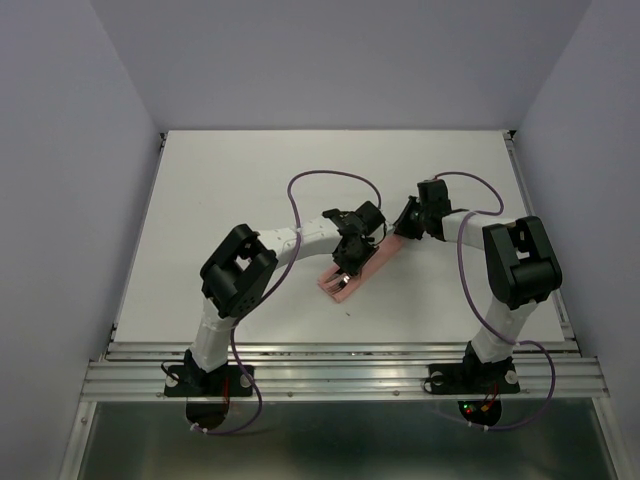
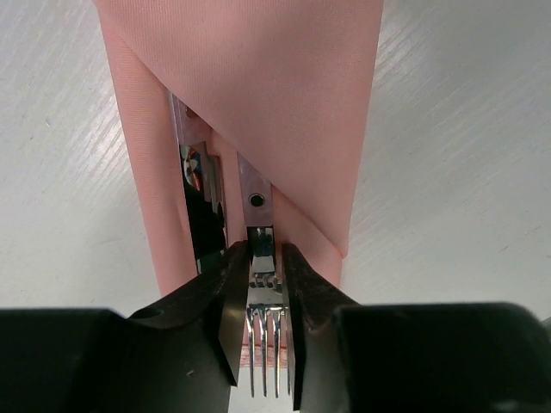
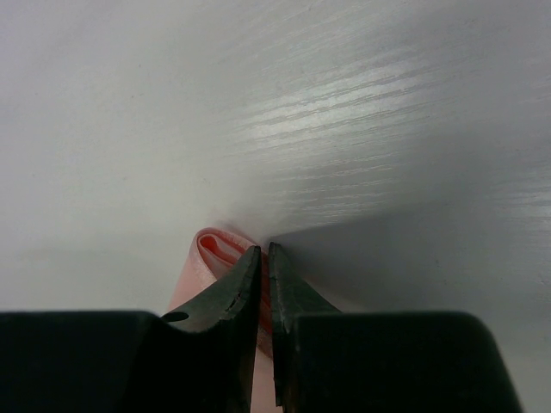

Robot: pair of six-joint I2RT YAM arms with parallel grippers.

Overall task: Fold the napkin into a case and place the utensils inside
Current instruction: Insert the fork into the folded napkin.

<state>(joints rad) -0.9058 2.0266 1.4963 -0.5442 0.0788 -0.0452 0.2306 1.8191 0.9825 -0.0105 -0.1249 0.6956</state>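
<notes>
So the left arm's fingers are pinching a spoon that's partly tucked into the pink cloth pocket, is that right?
Not a spoon: it is a fork, its tines showing between the left fingers in the left wrist view. It is partly tucked into the pink cloth pocket.

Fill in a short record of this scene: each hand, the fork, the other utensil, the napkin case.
left hand: closed on the fork, near its tines
right hand: pinching one end of the case
fork: handle under the case's flap, tines outside
second utensil: beside the fork, partly inside the case
case: folded, flat on the table
</notes>
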